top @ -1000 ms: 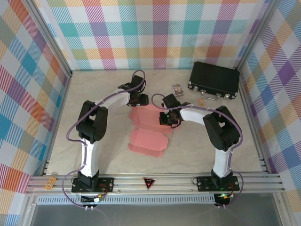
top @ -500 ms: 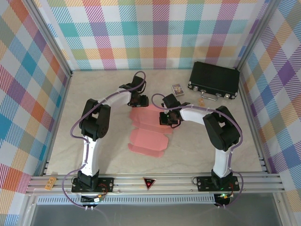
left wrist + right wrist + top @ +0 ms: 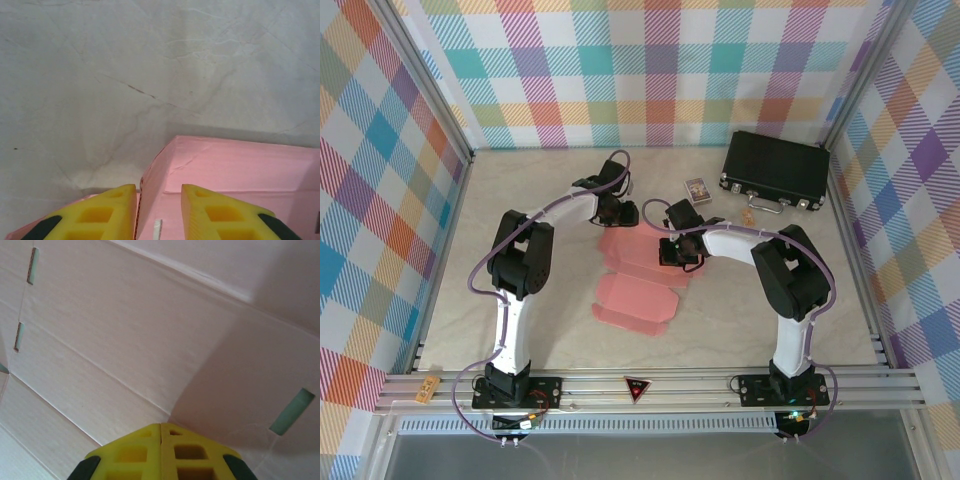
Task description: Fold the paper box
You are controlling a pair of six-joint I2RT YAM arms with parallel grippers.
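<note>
Salmon-pink cardboard, the paper box [image 3: 632,300], lay mostly flat near the middle of the bench [image 3: 520,260]. Its long axis ran roughly from far to near, and the near panel was skewed slightly to the left.

The left tool [image 3: 613,214] stood at the sheet's far end, and the right tool [image 3: 677,260] stood at its right edge, beside the far half.

In the left wrist view, one flap was raised off the bench. Its upright edge sat in the gap between the yellow fingers [image 3: 115,212], closer to the left one. Those jaws were narrowly apart and had not clamped the card.

In the right wrist view, the yellow fingers [image 3: 135,454] were pressed fully together with nothing visible between them. Their tips were low over the creased sheet, where a fold rose toward the left. Whether they touched the card could not be told.
</note>
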